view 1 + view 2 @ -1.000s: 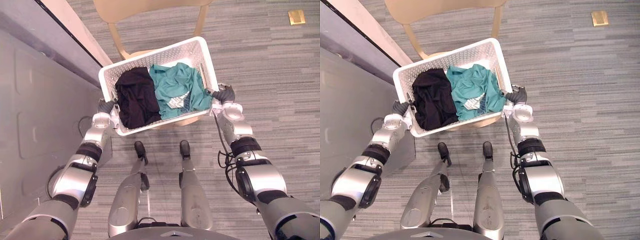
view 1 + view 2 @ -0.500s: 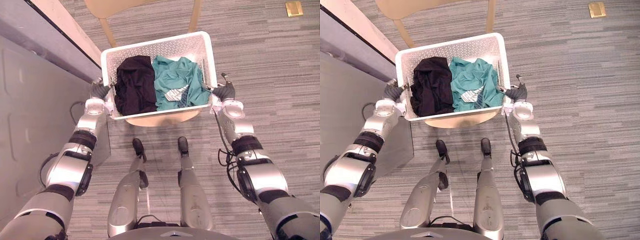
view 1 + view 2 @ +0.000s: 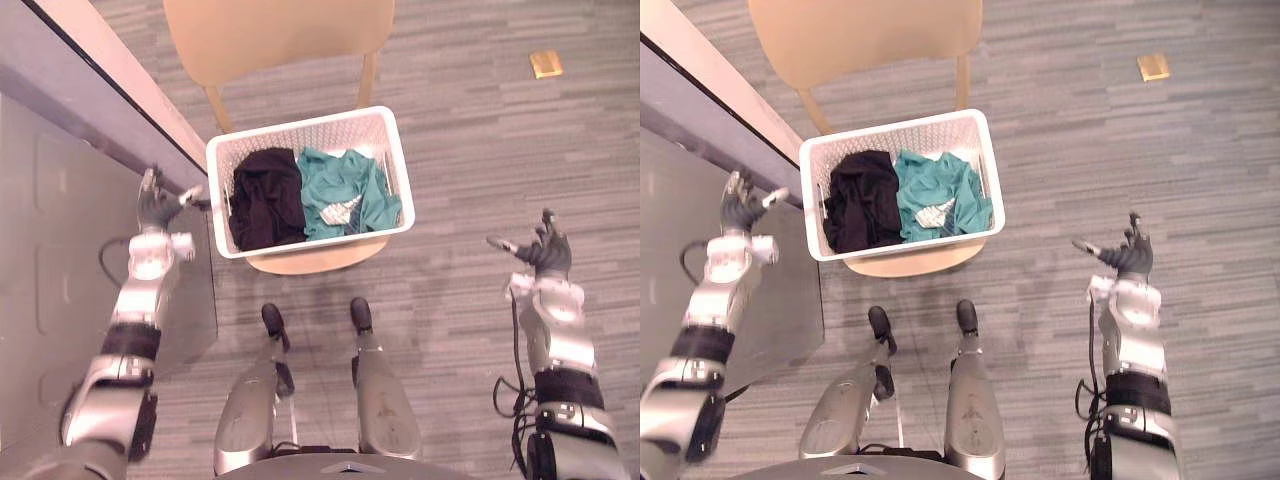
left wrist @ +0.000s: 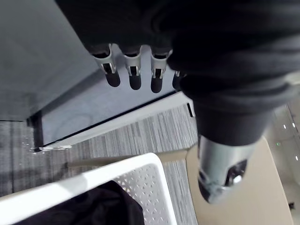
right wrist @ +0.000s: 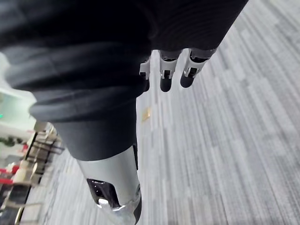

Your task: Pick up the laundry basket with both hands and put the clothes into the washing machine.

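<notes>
The white perforated laundry basket (image 3: 300, 133) rests on the seat of a tan wooden chair (image 3: 280, 38). Inside it, a black garment (image 3: 268, 197) lies on the left and a teal garment (image 3: 345, 190) on the right. My left hand (image 3: 155, 205) is raised just to the left of the basket, over the grey appliance, fingers (image 4: 122, 70) straight and holding nothing. A corner of the basket (image 4: 117, 178) shows past them. Far out to the right, over the carpet, my right hand (image 3: 545, 255) is open and empty too, its fingers (image 5: 168, 70) straight.
A grey appliance or cabinet (image 3: 50, 200) with a pale edge runs along the left side, close to the chair. A small brass floor plate (image 3: 546, 64) sits in the striped grey carpet at the back right.
Both hands have let go of the basket's sides, opened and swung outward away from it. The basket now sits level on the chair. The camera view has shifted.
</notes>
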`<state>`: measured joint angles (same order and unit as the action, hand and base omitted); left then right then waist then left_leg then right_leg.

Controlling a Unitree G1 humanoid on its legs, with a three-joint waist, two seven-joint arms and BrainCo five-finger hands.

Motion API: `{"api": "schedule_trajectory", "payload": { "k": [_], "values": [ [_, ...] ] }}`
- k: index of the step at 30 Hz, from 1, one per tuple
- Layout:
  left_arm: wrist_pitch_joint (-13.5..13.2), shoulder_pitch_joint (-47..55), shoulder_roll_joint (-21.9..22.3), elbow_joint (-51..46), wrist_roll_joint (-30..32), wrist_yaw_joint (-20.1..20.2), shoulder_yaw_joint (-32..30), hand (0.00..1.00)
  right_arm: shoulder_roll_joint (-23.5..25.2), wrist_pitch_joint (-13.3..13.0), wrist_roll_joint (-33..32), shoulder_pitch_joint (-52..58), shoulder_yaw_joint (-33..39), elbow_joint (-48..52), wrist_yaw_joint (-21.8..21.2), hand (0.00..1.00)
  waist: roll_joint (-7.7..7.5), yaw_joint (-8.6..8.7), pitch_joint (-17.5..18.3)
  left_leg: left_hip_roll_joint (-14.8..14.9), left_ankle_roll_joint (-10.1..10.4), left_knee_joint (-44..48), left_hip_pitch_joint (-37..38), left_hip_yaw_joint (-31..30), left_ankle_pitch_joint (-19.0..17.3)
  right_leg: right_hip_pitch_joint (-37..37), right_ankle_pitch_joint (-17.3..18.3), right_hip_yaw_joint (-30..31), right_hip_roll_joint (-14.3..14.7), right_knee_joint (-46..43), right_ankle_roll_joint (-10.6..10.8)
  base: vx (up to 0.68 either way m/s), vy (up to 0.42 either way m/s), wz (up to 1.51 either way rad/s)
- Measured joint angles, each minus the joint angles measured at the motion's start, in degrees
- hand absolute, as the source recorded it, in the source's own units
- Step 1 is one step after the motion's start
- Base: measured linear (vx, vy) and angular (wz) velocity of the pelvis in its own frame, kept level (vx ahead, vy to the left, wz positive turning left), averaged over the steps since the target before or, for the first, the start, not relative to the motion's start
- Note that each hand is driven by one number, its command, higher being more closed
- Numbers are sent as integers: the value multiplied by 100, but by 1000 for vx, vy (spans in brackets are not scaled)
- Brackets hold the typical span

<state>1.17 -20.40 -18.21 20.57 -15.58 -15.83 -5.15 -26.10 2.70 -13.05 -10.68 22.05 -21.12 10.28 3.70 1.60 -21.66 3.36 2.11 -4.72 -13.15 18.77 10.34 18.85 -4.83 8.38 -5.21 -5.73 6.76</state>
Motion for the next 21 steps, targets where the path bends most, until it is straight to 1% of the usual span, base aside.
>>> {"api": "schedule_trajectory", "payload": {
  "k": [1, 2, 3, 4, 5, 6, 7, 8, 9, 11, 12, 14, 15, 16, 17, 18, 19, 20, 21],
  "values": [
    [-5, 431, 217, -188, -1, 15, -174, 0, 237, 3, 0, 277, 196, -8, -7, 0, -2, -20, 59, -1, 45, 21, 136, -27, -35, -150, 24, -20, -1, 1, 2, 112, -41, 17],
    [-7, 890, 439, -356, -4, 42, -329, 0, 497, 4, 0, 578, 372, -12, -19, 0, 8, -51, 203, -9, 48, 21, 224, -93, -60, -273, 93, -94, -19, 1, -7, 111, -42, 21],
    [-8, 1130, 559, -459, 1, 54, -413, 0, 650, 3, 0, 735, 452, -13, -22, 0, 6, -42, 285, -18, 61, 21, 260, -153, -77, -322, 135, -137, -30, -12, -9, 142, -52, 29],
    [-8, 1582, 812, -620, 48, 87, -566, 0, 946, 5, 1, 1067, 615, -24, -28, 0, 11, -62, 453, -27, 84, 21, 331, -205, -99, -406, 208, -175, -39, -57, -1, 148, -52, 31],
    [-9, 1962, 1104, -673, 236, 104, -731, 0, 1217, 18, 7, 1392, 711, -33, -41, 0, 19, -103, 535, -43, 68, 22, 482, -285, -158, -552, 307, -242, -54, -141, -7, 157, -51, 39],
    [-5, 2288, 1394, -624, 334, 100, -855, 0, 1487, 41, 83, 1676, 746, -80, -50, 0, 24, -136, 614, -60, 79, 22, 627, -328, -188, -683, 439, -298, -76, -283, -7, 94, -28, 31],
    [-5, 2456, 1520, -598, 344, 90, -872, 0, 1610, 48, 168, 1795, 734, -115, -64, 0, 16, -171, 638, -73, 69, 23, 719, -342, -204, -729, 516, -309, -87, -390, 0, 63, -21, 27],
    [-1, 2704, 1760, -462, 340, 76, -867, 0, 1807, 69, 248, 1993, 682, -244, -109, 0, 12, -235, 735, -99, 67, 24, 852, -367, -236, -796, 659, -337, -120, -591, 8, 54, -25, 29],
    [41, 2941, 1971, -249, 344, 69, -836, 0, 1939, 155, 434, 2204, 490, -288, -116, 0, 29, -269, 794, -129, 56, 24, 980, -465, -251, -905, 795, -451, -160, -758, 8, 41, -29, 34],
    [114, 3183, 2219, 4, 348, 62, -809, 0, 2094, 161, 515, 2394, 213, -357, -151, 0, 10, -337, 894, -136, 23, 26, 1087, -477, -293, -946, 961, -541, -192, -992, 13, 7, -46, 36],
    [207, 3307, 2235, 233, 388, 67, -646, 0, 2184, 181, 612, 2462, -7, -519, -159, 0, -9, -373, 914, -120, 28, 84, 1115, -482, -326, -1021, 1104, -636, -214, -1142, -5, -44, -66, 41],
    [295, 3354, 2252, 498, 520, 131, -502, 0, 2267, 230, 627, 2447, -225, -748, -181, 0, -21, -433, 941, -60, 55, 323, 1088, -468, -443, -1105, 1252, -817, -257, -1361, -52, -88, -90, 59],
    [332, 3360, 2252, 583, 585, 145, -458, 0, 2277, 233, 627, 2445, -351, -929, -217, 0, -31, -461, 1008, -37, 54, 413, 1025, -485, -457, -1105, 1355, -960, -302, -1510, -92, -82, -87, 67],
    [335, 3354, 2252, 607, 589, 161, -445, 0, 2279, 239, 627, 2445, -403, -1016, -228, 0, -23, -466, 1036, -33, 55, 428, 1006, -490, -458, -1105, 1389, -1061, -335, -1579, -81, -74, -87, 81],
    [335, 3339, 2252, 629, 652, 176, -375, 0, 2278, 237, 629, 2417, -466, -1253, -229, 0, -11, -468, 1049, -38, 134, 439, 985, -517, -533, -1114, 1487, -1242, -381, -1725, -121, -76, -83, 79],
    [335, 3320, 2249, 728, 685, 188, -332, 0, 2278, 250, 660, 2328, -516, -1635, -238, 0, -153, -483, 1086, -95, 335, 449, 979, -380, -765, -1085, 1457, -1341, -558, -1691, -230, -75, -45, 77],
    [340, 3297, 2199, 756, 686, 213, -295, 0, 2329, 247, 657, 2269, -499, -1801, -254, 0, -188, -485, 1138, -75, 115, 707, 856, -233, -840, -1044, 1414, -1455, -676, -1691, -276, -88, 4, 71],
    [345, 3240, 2198, 754, 692, 270, -167, 0, 2266, 251, 684, 2161, -503, -2028, -267, 0, -231, -472, 1143, 85, -289, 2109, 463, 44, -1003, -988, 1355, -1589, -889, -1804, -270, -158, 44, 66],
    [345, 3256, 2198, 737, 748, 391, -84, 0, 2182, 282, 874, 2168, -512, -2098, -300, 0, -185, -459, 1162, 521, -240, 3922, 354, 153, -1460, -1105, 1327, -1693, -970, -1829, -223, -178, 39, 55]
  ]
}}
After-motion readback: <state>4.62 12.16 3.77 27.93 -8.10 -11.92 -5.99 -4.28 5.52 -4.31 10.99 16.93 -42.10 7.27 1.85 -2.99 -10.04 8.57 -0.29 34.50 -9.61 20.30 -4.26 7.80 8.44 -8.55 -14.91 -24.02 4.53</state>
